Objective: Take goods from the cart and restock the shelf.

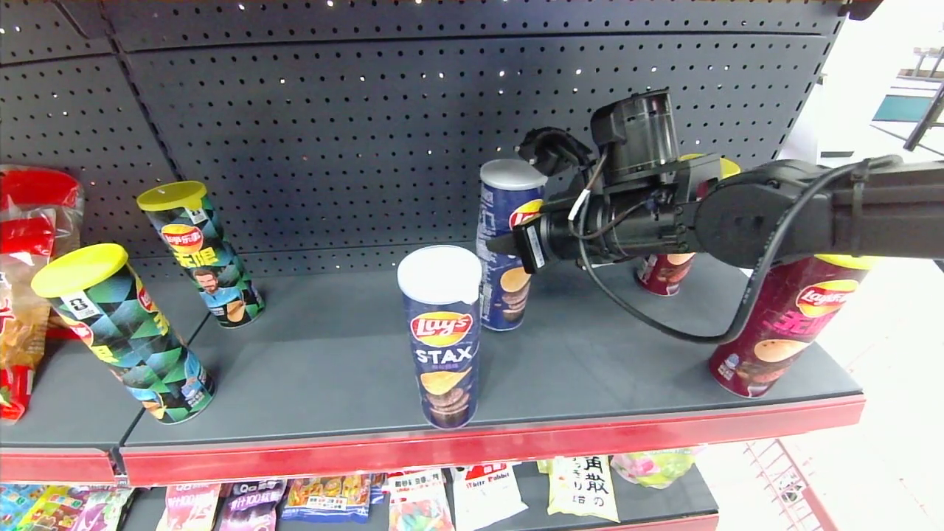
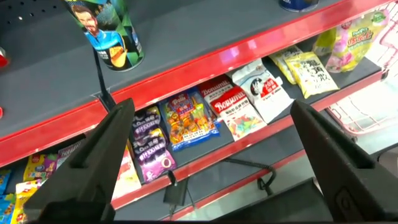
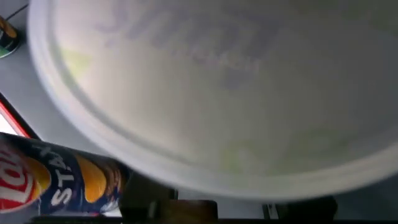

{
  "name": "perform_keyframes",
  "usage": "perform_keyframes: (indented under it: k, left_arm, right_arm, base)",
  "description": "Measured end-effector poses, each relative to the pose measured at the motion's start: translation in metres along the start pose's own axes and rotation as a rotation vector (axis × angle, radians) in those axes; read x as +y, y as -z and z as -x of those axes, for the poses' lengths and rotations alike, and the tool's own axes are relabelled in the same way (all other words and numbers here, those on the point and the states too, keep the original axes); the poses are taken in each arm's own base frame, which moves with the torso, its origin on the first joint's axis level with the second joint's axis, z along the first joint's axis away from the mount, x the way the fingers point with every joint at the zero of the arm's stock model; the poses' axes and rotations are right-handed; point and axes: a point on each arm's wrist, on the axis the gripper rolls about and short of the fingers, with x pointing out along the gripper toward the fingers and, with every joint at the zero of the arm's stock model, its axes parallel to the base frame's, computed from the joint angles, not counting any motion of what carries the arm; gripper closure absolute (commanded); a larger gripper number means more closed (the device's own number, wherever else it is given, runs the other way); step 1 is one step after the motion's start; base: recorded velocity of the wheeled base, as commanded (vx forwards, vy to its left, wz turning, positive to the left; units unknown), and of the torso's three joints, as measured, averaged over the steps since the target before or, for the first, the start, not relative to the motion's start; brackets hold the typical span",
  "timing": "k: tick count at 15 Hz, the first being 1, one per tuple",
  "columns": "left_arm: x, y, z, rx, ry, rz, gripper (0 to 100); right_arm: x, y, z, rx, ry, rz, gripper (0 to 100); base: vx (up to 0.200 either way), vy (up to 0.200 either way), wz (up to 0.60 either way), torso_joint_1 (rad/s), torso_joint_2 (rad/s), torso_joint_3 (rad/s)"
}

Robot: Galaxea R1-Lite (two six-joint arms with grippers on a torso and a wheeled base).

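A blue chip can (image 1: 505,210) with a white lid stands upright near the back of the dark shelf (image 1: 332,346). My right gripper (image 1: 510,247) comes in from the right at mid-height and is shut on this can. In the right wrist view its white lid (image 3: 211,87) looms very close. A second blue can (image 1: 442,339) stands in front, near the red shelf edge (image 1: 516,442), also seen as the blue can (image 3: 56,180) lying across the right wrist view. My left gripper (image 2: 211,168) hangs open and holds nothing, below the shelf edge, over the lower shelf's snack bags (image 2: 186,121).
Two yellow-lidded green cans (image 1: 125,335) (image 1: 203,254) stand at the left; two red cans (image 1: 782,324) (image 1: 667,273) stand at the right under my arm. Bagged snacks (image 1: 22,280) fill the far left. A pink wire cart (image 1: 782,472) shows at lower right.
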Motion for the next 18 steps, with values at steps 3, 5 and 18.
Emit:
perform_keyframes:
  k: [3,5,18]
  left_arm:
    - [0.0,0.001,-0.001,0.008,0.001,0.0,0]
    - [0.0,0.001,-0.001,0.01,0.001,0.0,0]
    - [-0.001,0.005,-0.002,0.013,-0.006,0.0,0]
  right_arm:
    - [0.007,-0.001,-0.017,-0.024,-0.019,0.02,100]
    - [0.01,-0.002,-0.028,-0.052,-0.022,0.029,100]
    - [0.018,0.005,-0.05,-0.028,-0.025,0.041,100]
  base:
    - [0.0,0.0,0.0,0.0,0.0,0.0]
    - [0.0,0.0,0.0,0.0,0.0,0.0]
    - [0.0,0.0,0.0,0.0,0.0,0.0]
